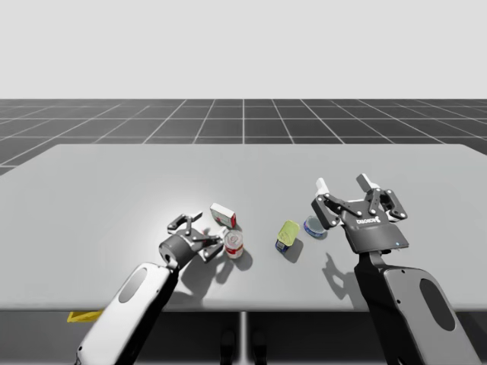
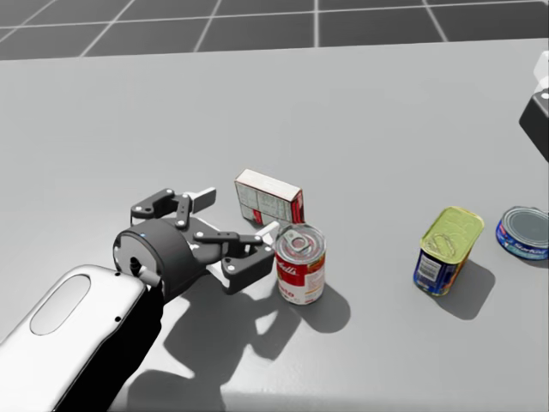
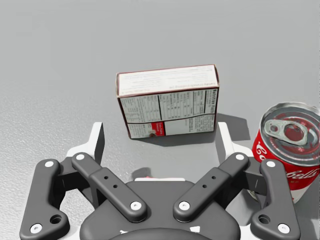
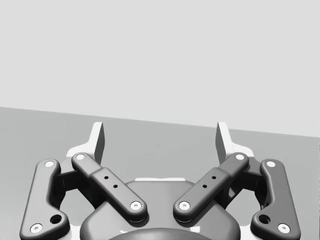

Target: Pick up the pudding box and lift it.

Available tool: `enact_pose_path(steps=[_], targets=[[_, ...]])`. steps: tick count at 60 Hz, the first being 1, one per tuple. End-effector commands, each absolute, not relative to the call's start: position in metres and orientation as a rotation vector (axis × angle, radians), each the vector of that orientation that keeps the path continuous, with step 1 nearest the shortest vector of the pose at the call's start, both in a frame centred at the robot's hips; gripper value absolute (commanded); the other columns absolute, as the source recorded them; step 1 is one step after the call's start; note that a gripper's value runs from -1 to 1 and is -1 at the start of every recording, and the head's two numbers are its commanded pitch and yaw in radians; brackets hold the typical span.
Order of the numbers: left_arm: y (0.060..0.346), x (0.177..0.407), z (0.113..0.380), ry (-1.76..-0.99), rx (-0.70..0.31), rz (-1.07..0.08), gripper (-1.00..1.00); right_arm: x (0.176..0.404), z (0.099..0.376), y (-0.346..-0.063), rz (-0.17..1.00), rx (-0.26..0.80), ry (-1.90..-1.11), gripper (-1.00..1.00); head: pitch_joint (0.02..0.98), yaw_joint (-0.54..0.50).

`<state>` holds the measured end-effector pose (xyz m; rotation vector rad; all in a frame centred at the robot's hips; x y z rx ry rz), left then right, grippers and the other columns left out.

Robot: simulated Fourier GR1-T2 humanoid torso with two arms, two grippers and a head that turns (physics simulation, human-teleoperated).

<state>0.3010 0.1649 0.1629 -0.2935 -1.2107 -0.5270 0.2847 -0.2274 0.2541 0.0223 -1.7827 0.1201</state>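
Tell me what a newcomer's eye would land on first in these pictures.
First comes my left gripper, its fingers spread wide, with the red and white box sitting just ahead of them on the grey table. Next is the red can, upright and close beside one finger. Off to the side, my right gripper hangs open above the table near a yellow-topped tin and a flat blue can.

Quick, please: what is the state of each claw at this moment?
Left claw: open, with the pudding box just ahead of it, not gripped.
Right claw: open, holding nothing.
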Motion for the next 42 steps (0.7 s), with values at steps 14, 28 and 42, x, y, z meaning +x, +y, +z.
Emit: enact_pose_path(steps=[14,28,42], targets=[[0.144,0.309,0.155,-1.170,-0.328,-0.499,-1.00,0.284,0.255,-0.229,0.115,0.005,-1.791,-1.00,0.797,0.10],[0.137,0.317,0.154,-1.160,-0.335,-0.462,-1.00,0.284,0.256,-0.231,0.111,0.002,-1.795,-1.00,0.797,0.09],[0.134,0.322,0.153,-1.167,-0.326,-0.437,-1.00,0.283,0.256,-0.231,0.107,0.000,-1.797,-1.00,0.799,0.09]])
